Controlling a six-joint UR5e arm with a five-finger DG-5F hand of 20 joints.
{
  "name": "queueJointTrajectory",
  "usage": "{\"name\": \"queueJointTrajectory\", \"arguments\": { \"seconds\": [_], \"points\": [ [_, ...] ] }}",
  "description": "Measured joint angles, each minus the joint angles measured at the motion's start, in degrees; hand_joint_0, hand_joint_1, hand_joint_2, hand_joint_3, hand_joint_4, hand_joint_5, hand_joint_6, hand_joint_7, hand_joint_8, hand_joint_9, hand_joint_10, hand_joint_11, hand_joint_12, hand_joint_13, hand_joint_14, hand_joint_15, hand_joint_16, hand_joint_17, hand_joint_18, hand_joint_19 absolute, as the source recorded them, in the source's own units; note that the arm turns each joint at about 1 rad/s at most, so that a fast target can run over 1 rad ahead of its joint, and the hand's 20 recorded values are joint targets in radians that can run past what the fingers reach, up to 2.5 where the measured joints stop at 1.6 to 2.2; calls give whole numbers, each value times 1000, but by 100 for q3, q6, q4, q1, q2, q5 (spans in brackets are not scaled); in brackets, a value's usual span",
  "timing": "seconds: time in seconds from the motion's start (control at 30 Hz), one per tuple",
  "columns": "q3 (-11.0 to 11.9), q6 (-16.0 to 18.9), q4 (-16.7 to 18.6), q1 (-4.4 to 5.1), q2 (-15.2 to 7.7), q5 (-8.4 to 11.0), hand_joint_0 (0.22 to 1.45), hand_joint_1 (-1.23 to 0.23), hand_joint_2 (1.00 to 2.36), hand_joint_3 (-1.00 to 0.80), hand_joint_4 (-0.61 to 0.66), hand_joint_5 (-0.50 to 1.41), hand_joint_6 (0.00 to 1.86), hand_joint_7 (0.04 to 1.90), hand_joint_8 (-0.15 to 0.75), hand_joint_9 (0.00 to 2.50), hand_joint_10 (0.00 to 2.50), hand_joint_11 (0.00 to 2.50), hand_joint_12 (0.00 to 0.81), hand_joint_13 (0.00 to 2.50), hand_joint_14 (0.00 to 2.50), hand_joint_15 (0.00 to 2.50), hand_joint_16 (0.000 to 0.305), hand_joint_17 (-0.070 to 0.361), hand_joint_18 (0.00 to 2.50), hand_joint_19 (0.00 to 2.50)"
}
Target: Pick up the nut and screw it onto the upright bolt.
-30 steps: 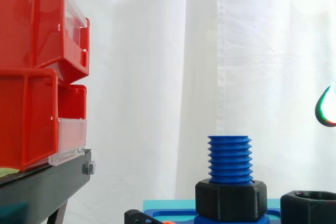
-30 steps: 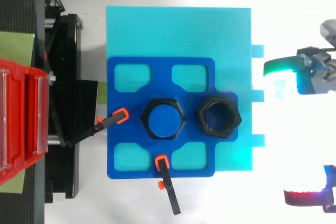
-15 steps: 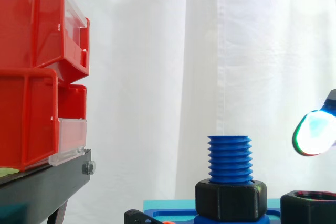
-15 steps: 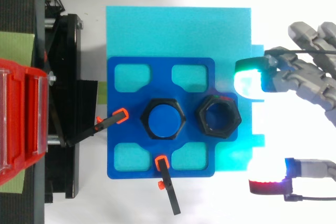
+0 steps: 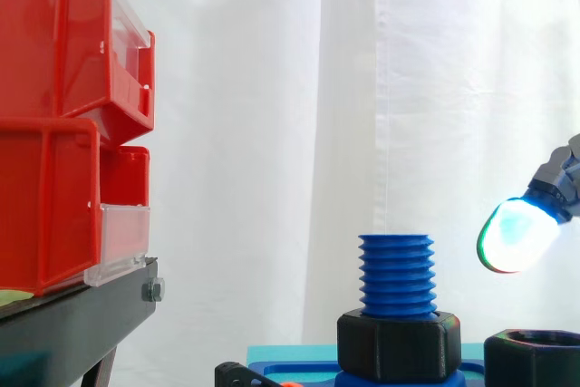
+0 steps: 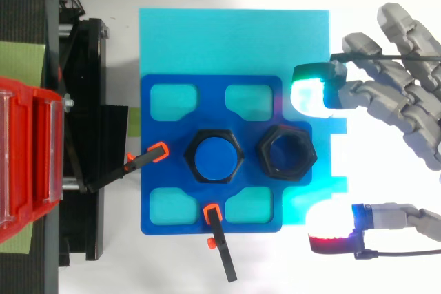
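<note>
Two black hex pieces stand on the blue plate: a seated nut at the foot of the bolt, and the loose nut just beside it. Reaching is the step in hand, I judge: the hand hovers to the right of the nut, fingers spread wide, holding nothing. Next it must drop and close on the flats. The bolt's threads look coarse, ribbed plastic; the nut looks matte and hard.
</note>
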Motion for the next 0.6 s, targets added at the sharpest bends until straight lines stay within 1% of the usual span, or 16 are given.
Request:
{"name": "queueJointTrajectory", "arguments": {
  "seconds": [0.23,0.33,0.5,0.6],
  "points": [
    [3,-87,99,-11,-25,2,280,-786,1000,-500,144,-300,501,665,274,0,0,0,416,0,0,0,61,136,0,0],
    [10,-83,116,-15,-90,3,286,-784,1000,-500,143,-300,501,666,273,0,0,0,415,0,0,0,60,136,0,0],
    [101,-28,131,-23,-276,4,293,-778,1000,-500,153,-300,502,670,275,0,0,0,414,0,0,0,59,134,0,0],
    [142,-24,128,-27,-320,5,297,-775,1000,-500,154,-300,501,671,275,0,0,0,412,0,0,0,59,133,0,0]
  ]
}}
